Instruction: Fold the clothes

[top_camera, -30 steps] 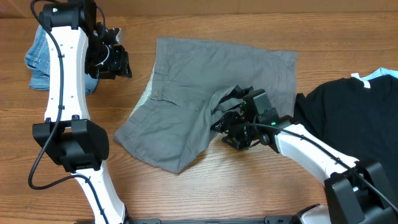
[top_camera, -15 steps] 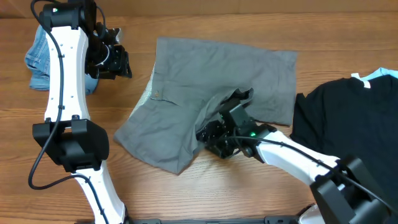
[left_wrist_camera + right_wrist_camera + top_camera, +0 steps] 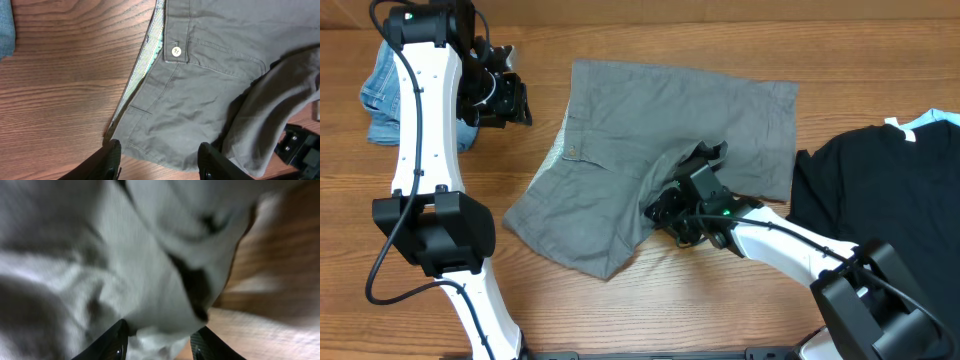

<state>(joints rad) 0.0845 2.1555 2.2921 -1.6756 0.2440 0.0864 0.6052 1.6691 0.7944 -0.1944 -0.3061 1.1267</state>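
The grey-olive shorts lie spread on the wooden table, one leg folded over into a raised ridge near the front edge. My right gripper sits low at that ridge. In the right wrist view its fingers stand apart with a bunched fold of the shorts filling the gap, so the right gripper is open round the cloth. My left gripper hangs above the table left of the shorts. It is open and empty, looking down on the waistband button and the striped lining.
A light-blue denim garment lies bunched at the far left behind the left arm. A black T-shirt covers the right side of the table. Bare wood runs along the front.
My right gripper has slid left along the front of the shorts onto the folded leg's ridge, and its fingers have drawn closer round the cloth. The left arm has not moved.
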